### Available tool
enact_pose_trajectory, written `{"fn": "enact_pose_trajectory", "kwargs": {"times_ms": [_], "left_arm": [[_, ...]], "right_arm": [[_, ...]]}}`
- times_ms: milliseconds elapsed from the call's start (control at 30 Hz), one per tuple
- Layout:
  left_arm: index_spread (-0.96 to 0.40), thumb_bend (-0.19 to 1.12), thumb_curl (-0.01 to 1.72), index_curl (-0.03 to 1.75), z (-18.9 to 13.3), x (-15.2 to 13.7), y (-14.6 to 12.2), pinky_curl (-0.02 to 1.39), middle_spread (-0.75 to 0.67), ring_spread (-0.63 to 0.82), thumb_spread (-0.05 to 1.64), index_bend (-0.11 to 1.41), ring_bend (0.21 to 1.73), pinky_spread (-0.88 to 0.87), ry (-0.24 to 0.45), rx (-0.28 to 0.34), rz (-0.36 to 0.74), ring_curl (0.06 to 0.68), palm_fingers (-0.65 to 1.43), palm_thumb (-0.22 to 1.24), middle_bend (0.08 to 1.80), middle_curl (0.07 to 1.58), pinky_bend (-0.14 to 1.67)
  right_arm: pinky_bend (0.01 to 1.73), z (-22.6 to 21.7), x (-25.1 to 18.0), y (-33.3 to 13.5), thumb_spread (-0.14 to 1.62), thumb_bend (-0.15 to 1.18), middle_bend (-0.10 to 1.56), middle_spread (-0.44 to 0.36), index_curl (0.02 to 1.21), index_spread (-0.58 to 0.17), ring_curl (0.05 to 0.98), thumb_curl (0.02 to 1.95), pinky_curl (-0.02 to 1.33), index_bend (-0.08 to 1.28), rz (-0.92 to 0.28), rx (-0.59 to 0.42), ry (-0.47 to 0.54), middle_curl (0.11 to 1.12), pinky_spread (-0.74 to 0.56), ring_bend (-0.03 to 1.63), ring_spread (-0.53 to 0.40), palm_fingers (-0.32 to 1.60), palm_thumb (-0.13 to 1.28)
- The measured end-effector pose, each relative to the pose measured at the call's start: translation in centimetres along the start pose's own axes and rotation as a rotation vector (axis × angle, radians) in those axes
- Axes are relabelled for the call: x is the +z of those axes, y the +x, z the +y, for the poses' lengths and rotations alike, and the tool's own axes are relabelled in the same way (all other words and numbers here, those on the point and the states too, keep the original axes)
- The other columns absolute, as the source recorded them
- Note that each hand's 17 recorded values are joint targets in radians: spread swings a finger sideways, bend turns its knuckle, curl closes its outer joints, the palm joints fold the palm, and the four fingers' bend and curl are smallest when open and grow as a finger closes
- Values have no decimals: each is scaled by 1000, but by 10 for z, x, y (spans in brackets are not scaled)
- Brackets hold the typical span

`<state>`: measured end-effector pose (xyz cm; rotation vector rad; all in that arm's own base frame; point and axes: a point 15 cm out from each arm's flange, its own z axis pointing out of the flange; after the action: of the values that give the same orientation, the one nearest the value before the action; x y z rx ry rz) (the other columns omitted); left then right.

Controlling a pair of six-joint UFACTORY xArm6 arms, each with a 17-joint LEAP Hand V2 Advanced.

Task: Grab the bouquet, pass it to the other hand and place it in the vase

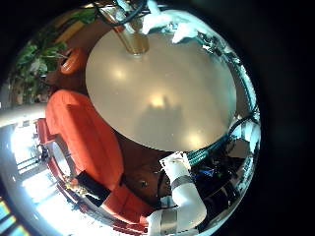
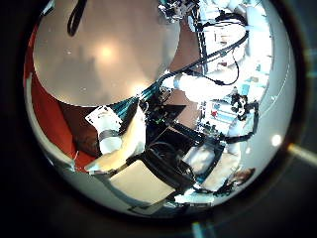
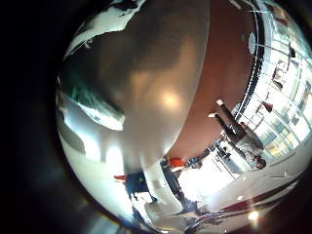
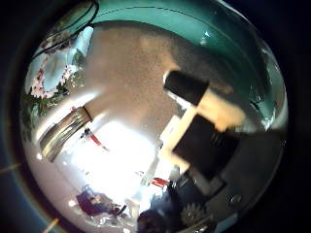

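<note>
Bouquet (image 4: 49,73) — beside the table (image 4: 146,68).

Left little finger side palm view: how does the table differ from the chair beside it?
The table is round, flat and glossy; the chair is long, curved and matt. The table bears a vase at its rim; a dark object shows on the chair. Both lie under the left hand.

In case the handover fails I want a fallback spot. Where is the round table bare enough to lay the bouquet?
Nearly the whole table top is bare, from its middle out to the rim beside the upholstered seat. The one crowded stretch is the rim where what looks like the vase stands.
</note>
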<state>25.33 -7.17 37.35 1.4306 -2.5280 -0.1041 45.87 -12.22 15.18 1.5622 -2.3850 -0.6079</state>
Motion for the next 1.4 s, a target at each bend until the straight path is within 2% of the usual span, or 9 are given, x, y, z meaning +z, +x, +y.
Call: {"fn": "enact_pose_trajectory", "kwargs": {"times_ms": [33, 133, 233, 333, 533, 833, 1033, 1167, 1400], "left_arm": [[4, -21, 327, 405, 0, 0, 0, 251, 353, 534, 1120, 187, 436, 506, 0, 0, 0, 198, 185, 379, 193, 336, 183], [4, -21, 327, 404, 0, 0, 0, 252, 353, 534, 1120, 188, 436, 506, 0, 3, 0, 198, 185, 379, 193, 337, 183], [4, -21, 327, 403, 0, -1, 0, 253, 353, 534, 1120, 188, 436, 506, 4, 4, 0, 198, 184, 379, 193, 337, 183], [4, -21, 327, 402, 0, -2, 1, 253, 353, 534, 1120, 188, 436, 506, 8, 13, 2, 198, 184, 379, 193, 338, 183], [4, -21, 327, 402, 0, -3, 0, 254, 353, 534, 1120, 189, 437, 506, 13, 14, 1, 198, 184, 379, 193, 339, 183], [4, -21, 327, 402, -11, -14, -4, 256, 348, 529, 1120, 191, 438, 497, 40, -8, 20, 198, 192, 379, 193, 339, 182], [-7, -21, 327, 408, -25, -37, 2, 252, 327, 513, 1120, 196, 442, 485, 116, -28, 87, 197, 232, 379, 197, 342, 179], [-9, -20, 327, 412, -36, -56, 9, 248, 314, 503, 1124, 197, 448, 482, 183, -43, 156, 198, 248, 380, 197, 345, 177], [-7, -21, 325, 414, -53, -87, 16, 244, 305, 493, 1125, 193, 452, 470, 313, -87, 290, 197, 254, 387, 196, 349, 178]], "right_arm": [[1028, 0, 0, 1, 1054, 9, 777, -270, 552, -387, 371, 424, 83, 419, 7, 0, 1, 609, -345, 1098, -274, 1311, 692], [1166, 1, -7, 5, 1043, 23, 877, -271, 649, -408, 420, 452, 159, 581, 60, 9, 21, 667, -361, 1174, -264, 1363, 775], [1352, 0, -30, 7, 1015, 56, 1007, -271, 765, -414, 479, 502, 251, 764, 80, 16, 95, 752, -317, 1276, -253, 1287, 908], [1445, -1, -68, 6, 1008, 98, 1108, -257, 843, -400, 522, 556, 309, 882, 66, 14, 229, 806, -277, 1341, -245, 1227, 1017], [1528, 29, -124, 20, 977, 135, 1227, -221, 934, -361, 587, 656, 382, 1009, 36, 18, 382, 862, -216, 1426, -222, 1151, 1120], [1531, 105, -224, 15, 949, 127, 1292, -176, 978, -313, 634, 774, 449, 1075, -49, -100, 626, 875, -182, 1466, -203, 1120, 1140], [1504, 170, -286, 8, 932, 117, 1318, -158, 984, -291, 648, 848, 482, 1091, -258, -184, 808, 866, -175, 1475, -195, 1126, 1138], [1486, 205, -318, 4, 917, 115, 1325, -150, 982, -280, 652, 900, 503, 1098, -453, -239, 893, 856, -176, 1477, -191, 1129, 1142], [1459, 269, -346, 1, 895, 105, 1335, -141, 973, -263, 656, 987, 540, 1106, -785, -407, 915, 841, -179, 1479, -187, 1133, 1126]]}}
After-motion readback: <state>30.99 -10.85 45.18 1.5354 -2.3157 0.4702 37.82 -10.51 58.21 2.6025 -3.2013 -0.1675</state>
